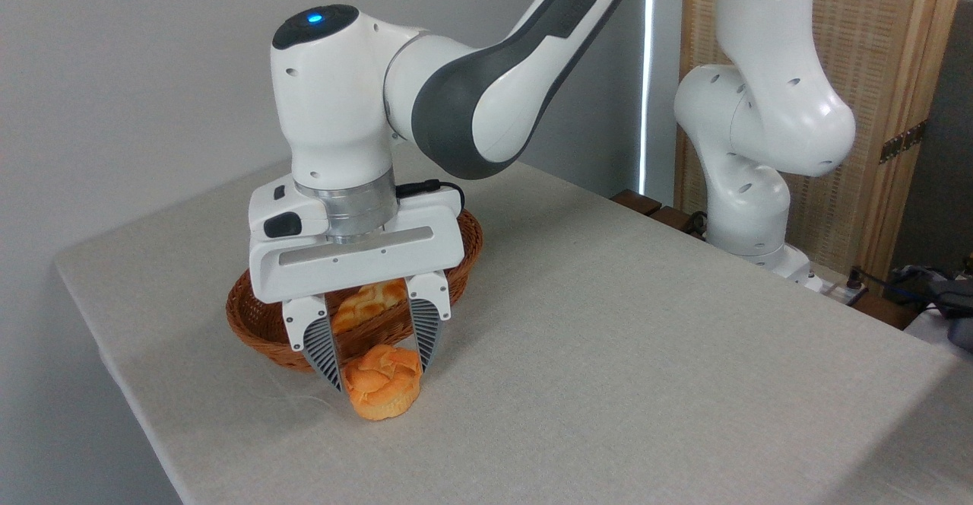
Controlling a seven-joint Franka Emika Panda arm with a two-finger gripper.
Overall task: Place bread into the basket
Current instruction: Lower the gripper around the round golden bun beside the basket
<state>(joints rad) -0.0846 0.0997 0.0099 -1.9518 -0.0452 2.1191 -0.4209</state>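
The bread, a small orange-golden bun with a swirled top, sits on the table just in front of the basket. My gripper points down over it, open, with one ribbed finger on each side of the bun and close to its flanks. The basket, reddish-brown woven wicker, lies right behind the gripper and is largely hidden by the hand. A golden braided loaf shows inside it between the fingers.
The table has a beige cloth; its left and back edges lie near the basket. A second white robot arm base stands at the back right corner, in front of a wooden screen. A grey wall is behind.
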